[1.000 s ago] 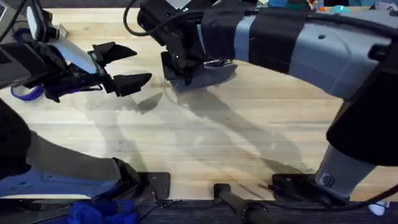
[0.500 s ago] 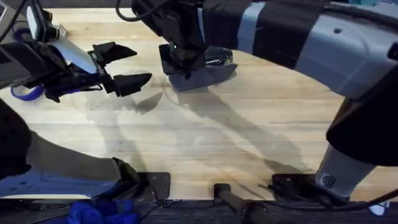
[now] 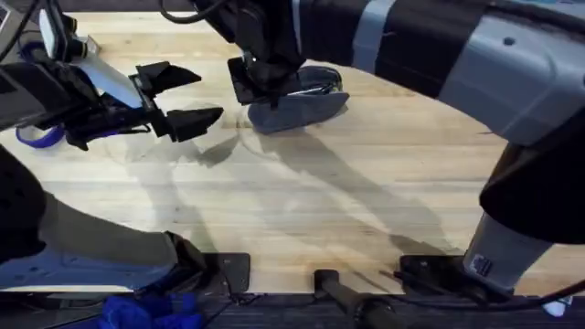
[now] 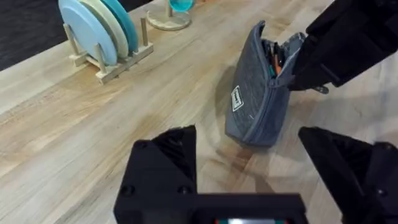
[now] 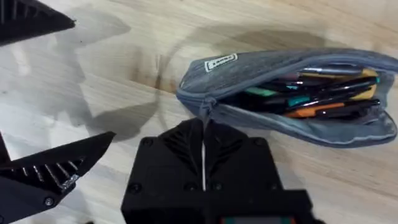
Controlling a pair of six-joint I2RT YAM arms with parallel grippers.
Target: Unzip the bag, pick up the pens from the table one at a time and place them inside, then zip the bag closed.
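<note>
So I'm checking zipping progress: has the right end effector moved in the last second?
Yes. The right end effector rose a little.

A wooden plate rack (image 4: pixel 106 46) holds pastel plates (image 4: pixel 99 25).

Bag label: a small white-edged patch is seen on the side of the bag (image 5: pixel 283 93), just ahead of the right gripper (image 5: pixel 204 146); its lettering cannot be read.
Other text: no readable words, numbers or signs are found.
</note>
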